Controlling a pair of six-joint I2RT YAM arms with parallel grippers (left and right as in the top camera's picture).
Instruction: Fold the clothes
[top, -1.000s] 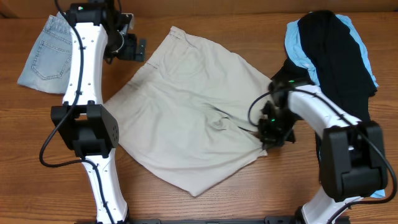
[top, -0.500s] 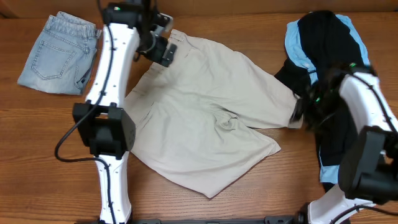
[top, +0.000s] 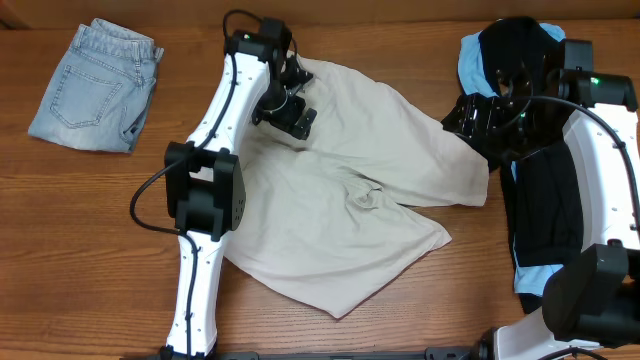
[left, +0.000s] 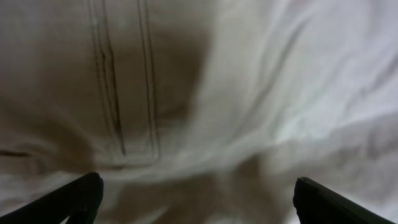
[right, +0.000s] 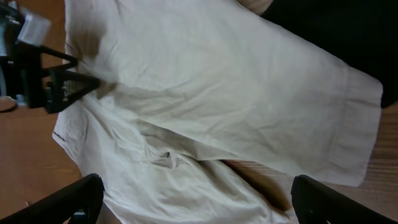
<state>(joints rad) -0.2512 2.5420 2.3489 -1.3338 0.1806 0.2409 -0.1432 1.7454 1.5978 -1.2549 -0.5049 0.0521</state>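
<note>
Beige shorts (top: 340, 200) lie spread across the middle of the table, one leg drawn out to the right with its hem (top: 468, 185) flat. My left gripper (top: 292, 112) hovers open just above the shorts' upper left part. In the left wrist view (left: 198, 200), beige cloth with a stitched seam (left: 124, 93) fills the frame, nothing between the fingers. My right gripper (top: 478, 115) is open and raised beyond the right leg. From the right wrist (right: 199, 200) I look down on the shorts (right: 217, 81) and see the left gripper (right: 59, 87).
Folded light-blue jeans (top: 95, 85) lie at the back left. A pile of black and light-blue clothes (top: 540, 70) (top: 545, 220) sits at the back right and continues under my right arm. Bare wood (top: 90, 250) shows at the front left.
My right gripper pulled the shorts' leg to the right, let it go and rose toward the back. My left arm swung right from beside the jeans to over the shorts.
</note>
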